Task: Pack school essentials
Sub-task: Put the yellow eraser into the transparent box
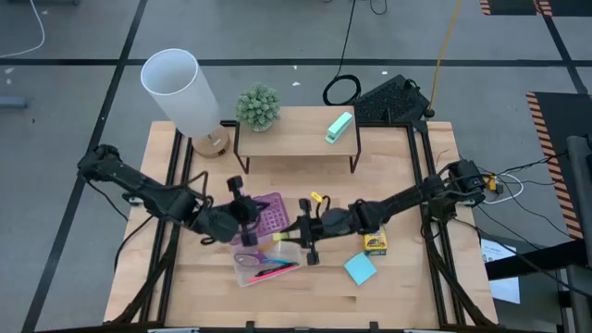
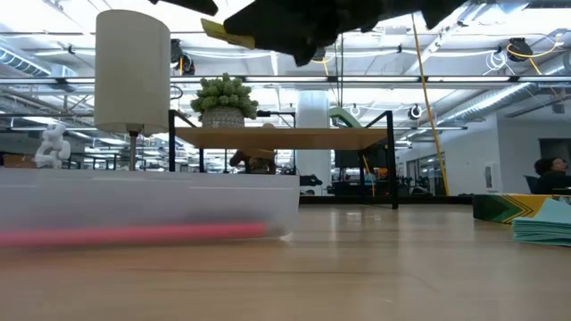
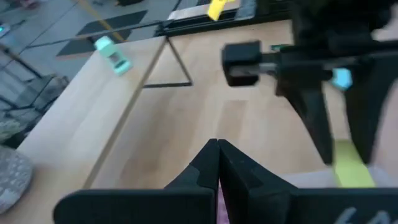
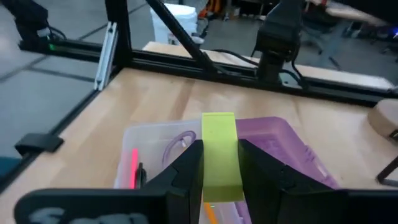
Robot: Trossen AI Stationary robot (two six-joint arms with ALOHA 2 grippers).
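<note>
A clear case (image 1: 264, 269) lies at the table's near middle with a pink pencil (image 1: 275, 271) and purple-handled scissors (image 4: 176, 146) inside. Its purple lid (image 1: 271, 214) lies open toward the far side. My left gripper (image 1: 248, 227) is shut high above the lid. My right gripper (image 1: 294, 238) hovers over the case's right end, shut on a yellow-green bar (image 4: 219, 155). A yellow box (image 1: 375, 242) and a blue sticky-note pad (image 1: 361, 269) lie on the table to the right. The low view shows the case (image 2: 147, 209) and pink pencil (image 2: 134, 234). My left gripper has its fingers (image 3: 205, 165) closed, with a purple sliver (image 3: 219, 205) showing between them. In the high view they show over the lid, coming from the table's left, slanting down. My right gripper pinches the yellow-green bar by its two long sides (image 4: 217, 177) between both fingers, which lie along it. It comes from the table's right, slanting down. The bar's free end (image 4: 218, 121) sticks out past the fingertips, clear above the open case.
A low wooden shelf (image 1: 296, 139) stands at the far middle with a mint-green block (image 1: 339, 128) and a small plant (image 1: 258, 106) on it. A white lamp (image 1: 180, 92) stands at the far left. Bare wood lies along the near edge.
</note>
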